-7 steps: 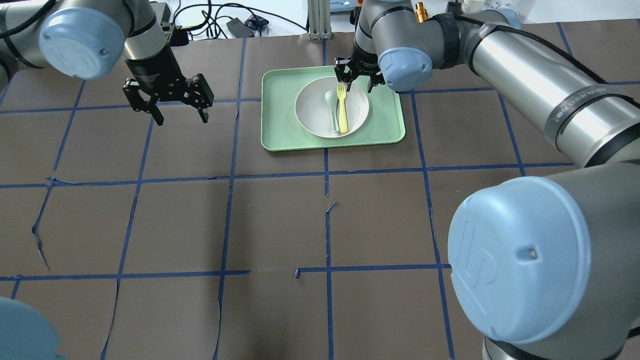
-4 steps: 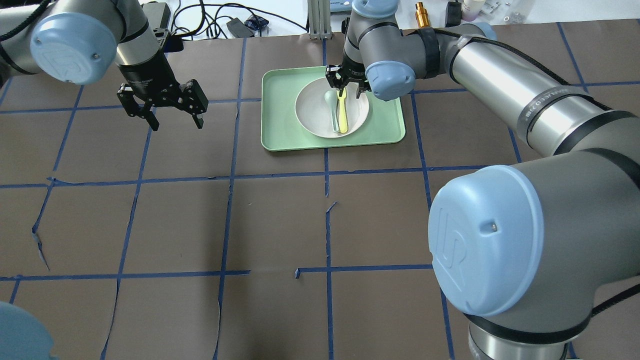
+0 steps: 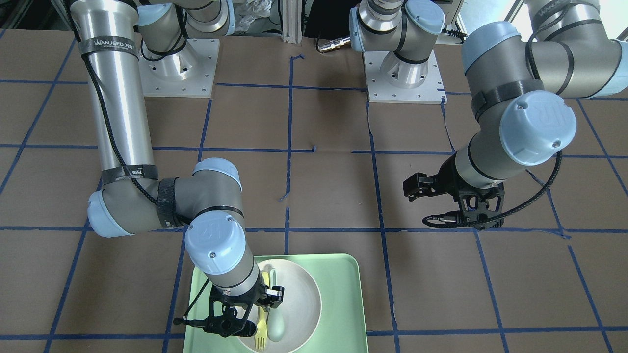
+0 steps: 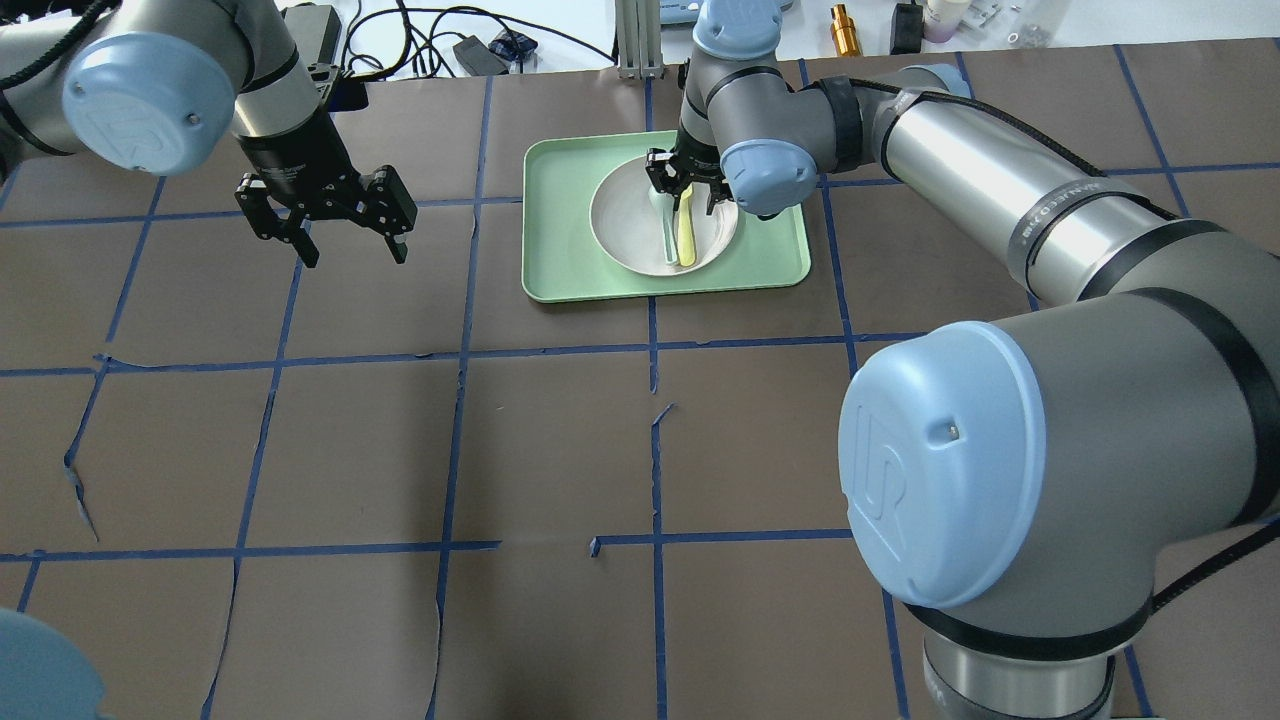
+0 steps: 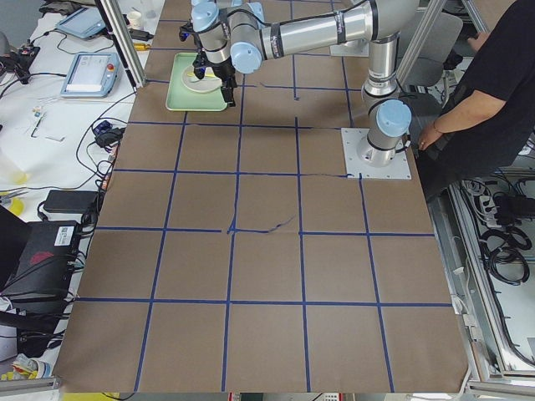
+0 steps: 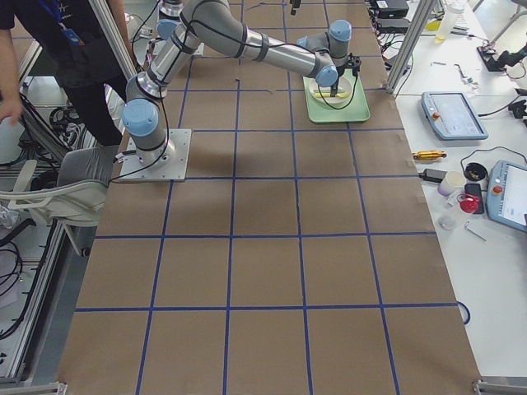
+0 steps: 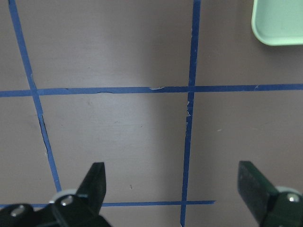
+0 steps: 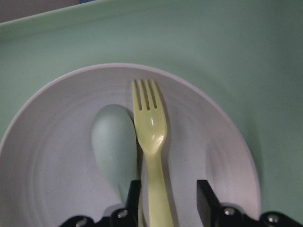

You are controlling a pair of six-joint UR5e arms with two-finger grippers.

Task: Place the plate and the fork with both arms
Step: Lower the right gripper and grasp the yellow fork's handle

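Observation:
The off-white plate [image 4: 622,232] sits in the mint-green tray [image 4: 560,235] at the far middle of the table. The pale-yellow fork [image 4: 686,237] lies in the plate beside a grey-green spoon [image 4: 667,238]. My right gripper [image 4: 685,192] hangs low over the plate's far side, open. In the right wrist view its fingers [image 8: 206,198] stand on both sides of the fork [image 8: 151,127] handle with gaps, above the plate [image 8: 52,161]. My left gripper [image 4: 352,252] is open and empty over bare table, left of the tray; the left wrist view shows this too [image 7: 173,177].
The spoon [image 8: 111,137] touches the fork's left side. A tray corner [image 7: 279,23] shows at the left wrist view's upper right. Cables and small gear [image 4: 470,45] lie past the table's far edge. The brown paper has torn seams [image 4: 660,412].
My right gripper has come down and moved nearer along the fork, over the plate. My left gripper has shifted a little left and nearer, still open.

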